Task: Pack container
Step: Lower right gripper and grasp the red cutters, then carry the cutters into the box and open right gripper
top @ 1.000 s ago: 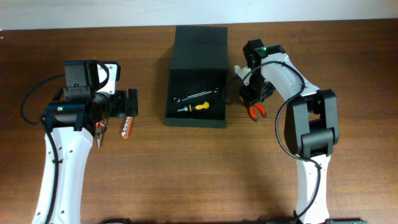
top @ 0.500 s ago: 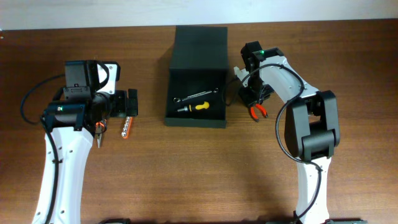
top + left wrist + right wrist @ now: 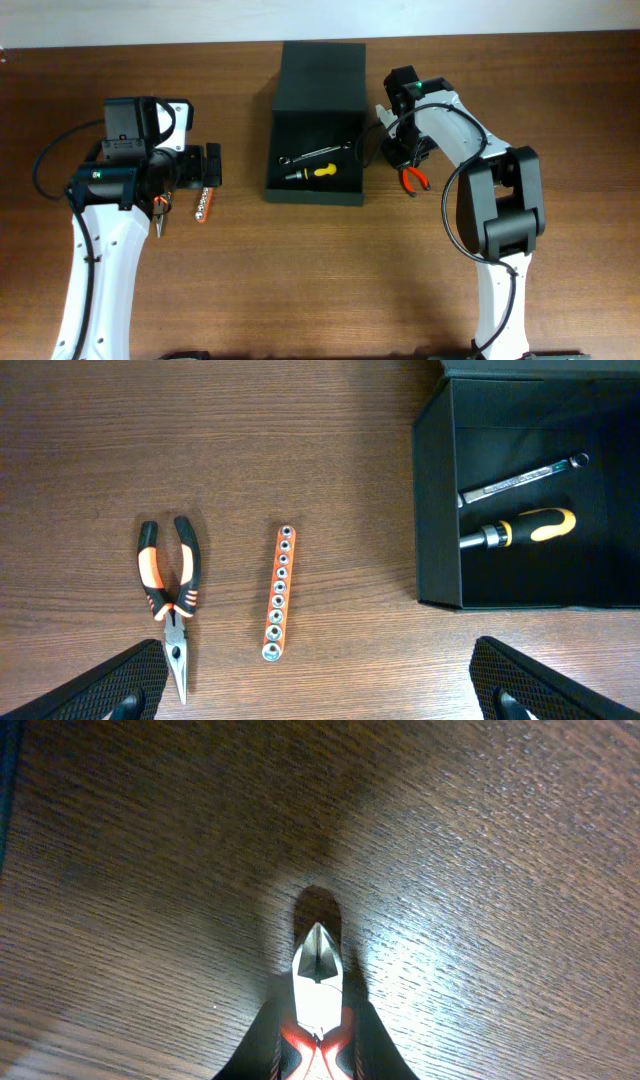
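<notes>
The dark container [image 3: 314, 192] stands open at the table's middle, its lid [image 3: 321, 68] tipped back. Inside lie a wrench [image 3: 315, 154] and a yellow-handled screwdriver [image 3: 318, 171]. Both also show in the left wrist view, the wrench [image 3: 520, 475] above the screwdriver [image 3: 520, 530], inside the container [image 3: 436, 510]. My right gripper [image 3: 403, 158] is just right of the container, shut on red-handled cutters [image 3: 413, 180]. In the right wrist view the cutters' head [image 3: 318, 982] sticks out from the gripper [image 3: 318, 1040] above the wood. My left gripper [image 3: 320, 690] is open and empty.
Orange-and-black long-nose pliers [image 3: 170, 585] and an orange socket rail [image 3: 279, 593] lie on the wood left of the container, below my left gripper [image 3: 195, 165]. They also show overhead, the pliers [image 3: 160, 212] left of the rail [image 3: 203, 203].
My right gripper has closed on the cutters. The left arm has not moved.
</notes>
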{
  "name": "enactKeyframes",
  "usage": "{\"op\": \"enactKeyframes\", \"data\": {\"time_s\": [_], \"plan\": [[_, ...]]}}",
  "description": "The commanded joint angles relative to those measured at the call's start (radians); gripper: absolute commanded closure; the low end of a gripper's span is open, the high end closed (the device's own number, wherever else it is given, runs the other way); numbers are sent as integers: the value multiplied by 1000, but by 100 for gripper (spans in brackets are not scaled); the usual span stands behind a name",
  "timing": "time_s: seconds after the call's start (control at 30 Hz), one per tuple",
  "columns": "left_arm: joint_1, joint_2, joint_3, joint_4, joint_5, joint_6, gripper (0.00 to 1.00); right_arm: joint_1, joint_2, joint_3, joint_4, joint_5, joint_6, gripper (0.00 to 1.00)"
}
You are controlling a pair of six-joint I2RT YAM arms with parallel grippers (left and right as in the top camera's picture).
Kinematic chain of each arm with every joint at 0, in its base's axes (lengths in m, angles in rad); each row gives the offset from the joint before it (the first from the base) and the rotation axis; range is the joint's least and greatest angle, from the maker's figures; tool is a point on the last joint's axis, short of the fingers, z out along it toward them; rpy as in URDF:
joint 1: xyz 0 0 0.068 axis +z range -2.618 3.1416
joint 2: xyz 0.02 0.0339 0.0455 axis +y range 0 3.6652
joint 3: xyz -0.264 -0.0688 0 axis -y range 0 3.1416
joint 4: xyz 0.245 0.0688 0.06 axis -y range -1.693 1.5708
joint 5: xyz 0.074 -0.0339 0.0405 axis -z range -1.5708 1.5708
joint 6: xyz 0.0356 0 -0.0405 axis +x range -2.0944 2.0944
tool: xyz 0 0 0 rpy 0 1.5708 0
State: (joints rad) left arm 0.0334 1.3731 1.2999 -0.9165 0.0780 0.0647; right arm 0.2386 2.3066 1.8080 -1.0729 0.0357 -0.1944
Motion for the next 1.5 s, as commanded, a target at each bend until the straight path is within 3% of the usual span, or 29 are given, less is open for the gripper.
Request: {"op": "enactKeyframes", "data": {"time_s": [0.0,0.43,0.9,1.27,1.47], "plan": [[4,7,12,0,4,20,1,-4,50,-44,12,56,29,89],[4,7,12,0,4,20,1,-5,-26,-13,5,101,73,91],[4,7,12,0,4,20,1,-5,-107,189,-117,104,88,96],[4,7,12,0,4,20,1,90,-114,618,-377,95,74,96],[4,7,12,0,4,48,1,233,-114,801,-412,-26,-143,96]]}}
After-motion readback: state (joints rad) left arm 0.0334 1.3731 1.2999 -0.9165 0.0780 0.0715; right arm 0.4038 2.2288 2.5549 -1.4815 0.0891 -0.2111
